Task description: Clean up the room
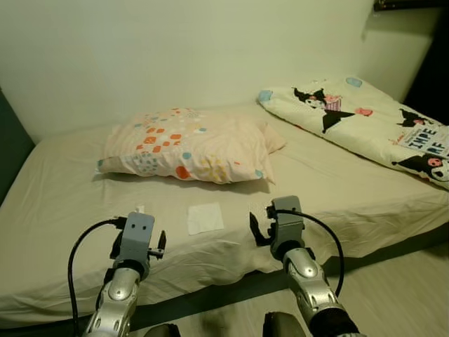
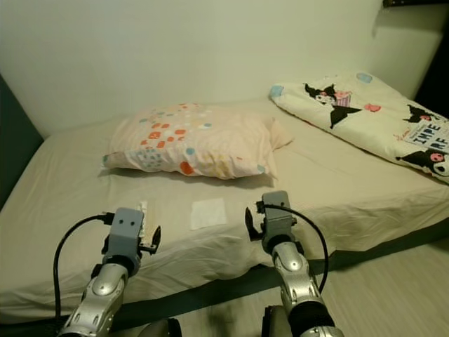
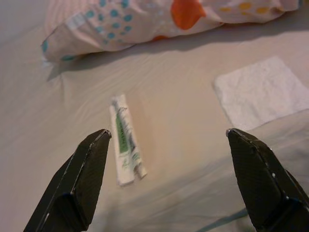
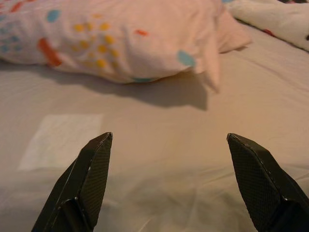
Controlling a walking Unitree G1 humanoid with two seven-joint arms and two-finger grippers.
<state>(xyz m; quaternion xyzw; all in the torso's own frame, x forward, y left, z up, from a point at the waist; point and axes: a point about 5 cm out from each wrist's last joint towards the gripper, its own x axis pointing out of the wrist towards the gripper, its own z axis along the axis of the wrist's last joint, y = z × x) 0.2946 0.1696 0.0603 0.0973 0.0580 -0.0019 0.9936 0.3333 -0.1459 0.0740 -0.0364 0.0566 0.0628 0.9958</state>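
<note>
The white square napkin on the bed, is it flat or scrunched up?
Flat. The white square napkin lies spread on the beige bedsheet, its edges and corners showing, before the spotted pillow.

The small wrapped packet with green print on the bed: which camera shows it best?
The left wrist view: the packet lies lengthwise on the sheet between the open left end effector fingers, print visible. In the eye views it is a white sliver beside that end effector.

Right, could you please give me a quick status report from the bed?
Left gripper open, above small white-and-green sachet on beige bedsheet. Right gripper open, empty. Flat white square tissue between them. Nothing in the way.
</note>
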